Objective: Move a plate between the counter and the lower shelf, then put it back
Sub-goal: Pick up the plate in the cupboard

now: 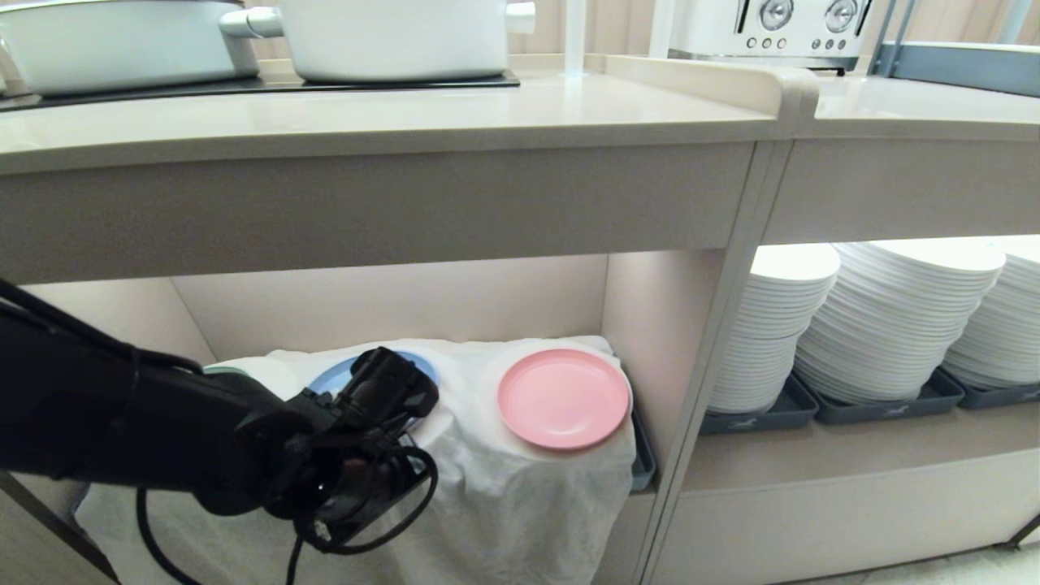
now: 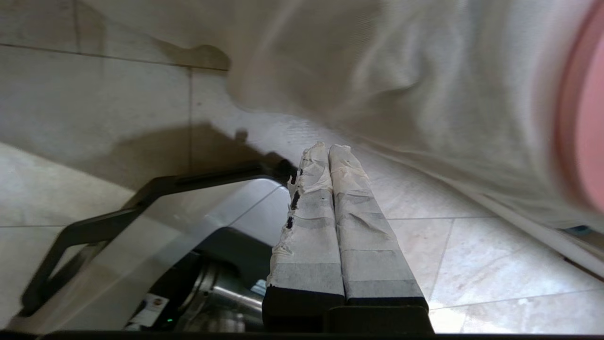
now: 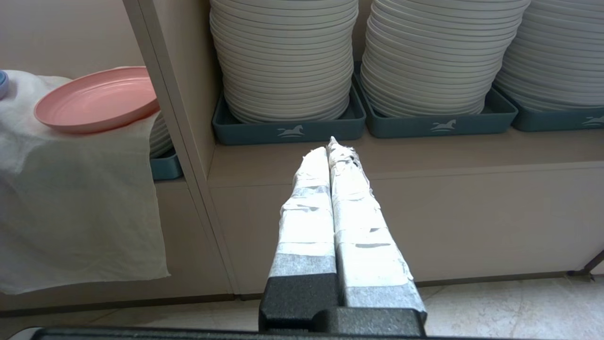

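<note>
- The plate [image 1: 563,397] is left flat on the cloth [image 1: 504,487] of the lower shelf [image 1: 390,309], its edge reachable.
- The left hand [image 2: 330,150] is closed, empty, beside the cloth.
- The right hand [image 3: 330,146] is closed, parked.

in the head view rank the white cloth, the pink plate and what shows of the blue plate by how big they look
1. White cloth, by far the largest.
2. Pink plate.
3. Blue plate, smallest as seen; the left arm hides most of it, so its true size is unsure.
</note>
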`<state>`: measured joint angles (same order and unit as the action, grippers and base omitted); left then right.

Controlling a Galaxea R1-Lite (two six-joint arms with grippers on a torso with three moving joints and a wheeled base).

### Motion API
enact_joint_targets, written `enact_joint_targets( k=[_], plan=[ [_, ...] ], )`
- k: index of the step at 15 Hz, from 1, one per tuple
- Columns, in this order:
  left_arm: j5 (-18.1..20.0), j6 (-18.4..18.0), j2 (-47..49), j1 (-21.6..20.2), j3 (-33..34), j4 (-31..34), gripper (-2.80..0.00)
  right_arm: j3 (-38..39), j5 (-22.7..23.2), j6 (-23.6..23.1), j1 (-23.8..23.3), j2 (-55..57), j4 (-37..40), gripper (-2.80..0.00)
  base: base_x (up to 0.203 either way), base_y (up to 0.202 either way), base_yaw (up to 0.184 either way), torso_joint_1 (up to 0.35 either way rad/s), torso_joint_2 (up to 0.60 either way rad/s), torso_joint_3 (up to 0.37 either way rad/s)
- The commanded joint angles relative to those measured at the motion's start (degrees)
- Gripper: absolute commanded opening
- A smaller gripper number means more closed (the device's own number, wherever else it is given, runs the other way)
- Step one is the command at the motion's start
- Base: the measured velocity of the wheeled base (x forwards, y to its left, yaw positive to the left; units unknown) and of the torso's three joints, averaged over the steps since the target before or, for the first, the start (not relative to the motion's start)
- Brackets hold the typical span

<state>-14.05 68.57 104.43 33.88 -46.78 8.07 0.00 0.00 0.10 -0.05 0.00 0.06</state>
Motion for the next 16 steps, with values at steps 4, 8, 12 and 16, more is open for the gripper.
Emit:
enact_joint_targets(
  k=[4,8,12,16],
  plan=[
    [-2.20,-1.02,-9.99,-0.32,8.50,0.12,-2.80,0.00,0.00,-0.02,-0.03,0.00,0.00,-2.80,0.000,0.000,0.000,0.000,0.00,0.000],
    [-7.61,-9.18,-19.21,-1.09,14.79,0.07,-2.80,0.00,0.00,-0.02,-0.03,0.00,-0.01,-2.80,0.000,0.000,0.000,0.000,0.00,0.000],
    [-14.05,-11.60,-22.91,-3.38,17.65,0.02,-2.80,0.00,0.00,-0.02,-0.03,0.00,-0.03,-2.80,0.000,0.000,0.000,0.000,0.00,0.000],
    [-20.90,-15.29,-27.16,-3.45,20.18,-0.19,-2.80,0.00,0.00,-0.02,-0.03,0.00,0.02,-2.80,0.000,0.000,0.000,0.000,0.00,0.000]
  ],
)
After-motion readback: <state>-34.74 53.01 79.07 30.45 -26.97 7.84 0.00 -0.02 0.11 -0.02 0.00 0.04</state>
